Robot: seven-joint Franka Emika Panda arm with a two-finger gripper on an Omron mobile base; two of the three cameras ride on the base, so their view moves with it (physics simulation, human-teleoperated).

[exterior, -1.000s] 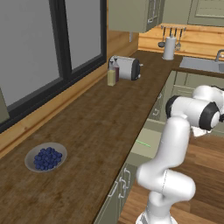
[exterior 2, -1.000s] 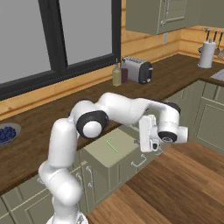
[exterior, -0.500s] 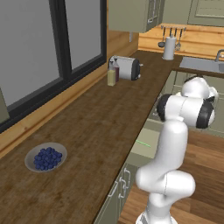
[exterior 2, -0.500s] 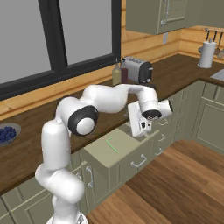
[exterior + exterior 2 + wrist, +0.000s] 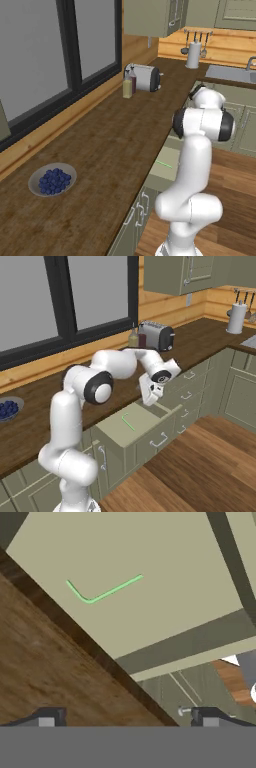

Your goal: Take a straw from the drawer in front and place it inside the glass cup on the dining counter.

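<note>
I hold the gripper, jaws spread wide, above the open drawer. The straw (bent, bright green) lies inside. Next I should descend and pinch it.

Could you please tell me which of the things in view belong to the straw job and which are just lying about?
For the job:
- straw, bent, lying in the drawer
- drawer, pulled open
- gripper, open, above the drawer

Just lying about:
- bowl of blueberries
- toaster
- bottle beside it
- utensil holder
</note>
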